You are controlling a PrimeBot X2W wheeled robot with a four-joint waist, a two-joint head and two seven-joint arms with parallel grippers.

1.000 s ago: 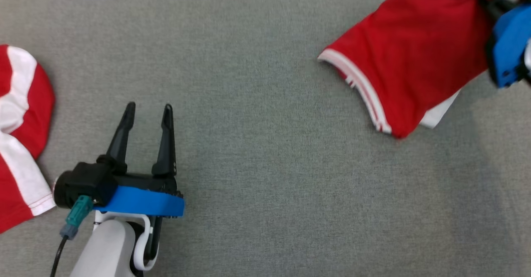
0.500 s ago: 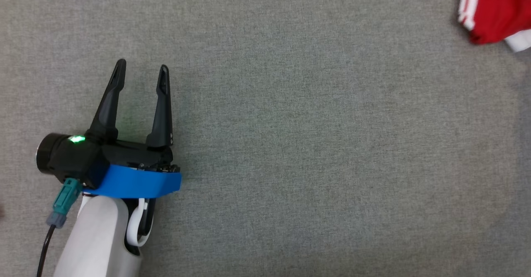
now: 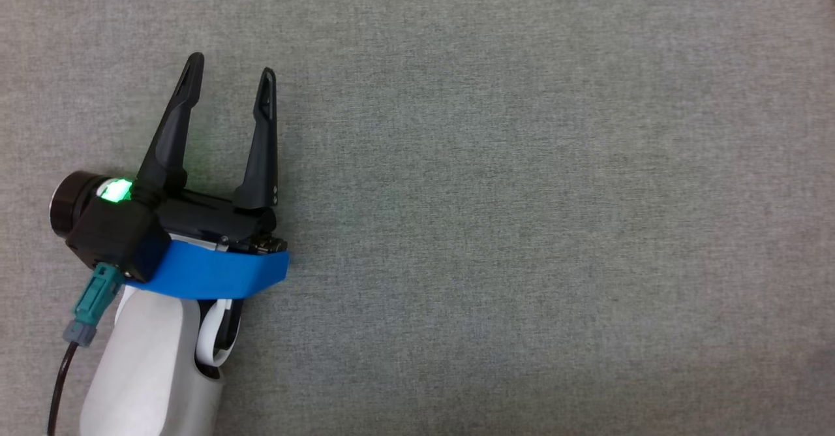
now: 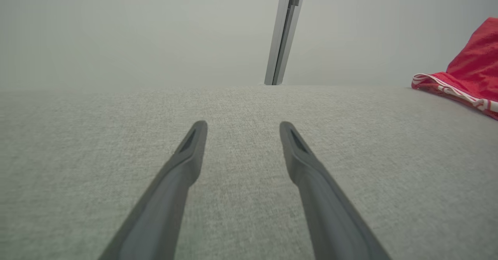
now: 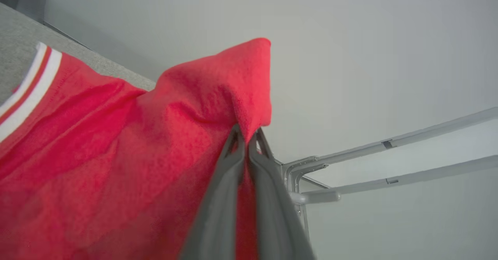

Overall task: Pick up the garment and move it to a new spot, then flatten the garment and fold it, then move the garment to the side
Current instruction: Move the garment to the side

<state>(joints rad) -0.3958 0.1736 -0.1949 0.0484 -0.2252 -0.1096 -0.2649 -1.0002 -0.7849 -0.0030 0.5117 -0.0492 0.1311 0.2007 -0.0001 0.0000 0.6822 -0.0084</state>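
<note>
Red knit garment [image 5: 116, 155] (white-striped trim) is pinched between the closed fingers of the right gripper [image 5: 246, 135]. The left wrist view catches its hem, seemingly resting on the grey fabric surface [image 3: 522, 194]. The left gripper [image 3: 231, 67] hovers over that surface, spread wide.

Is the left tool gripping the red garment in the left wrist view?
No, the left tool stands open over the grey surface, with the garment apart from it.

Red garment [image 5: 116, 155], white-striped hem, bunched, one fold pinched up high, rest draping down
</note>
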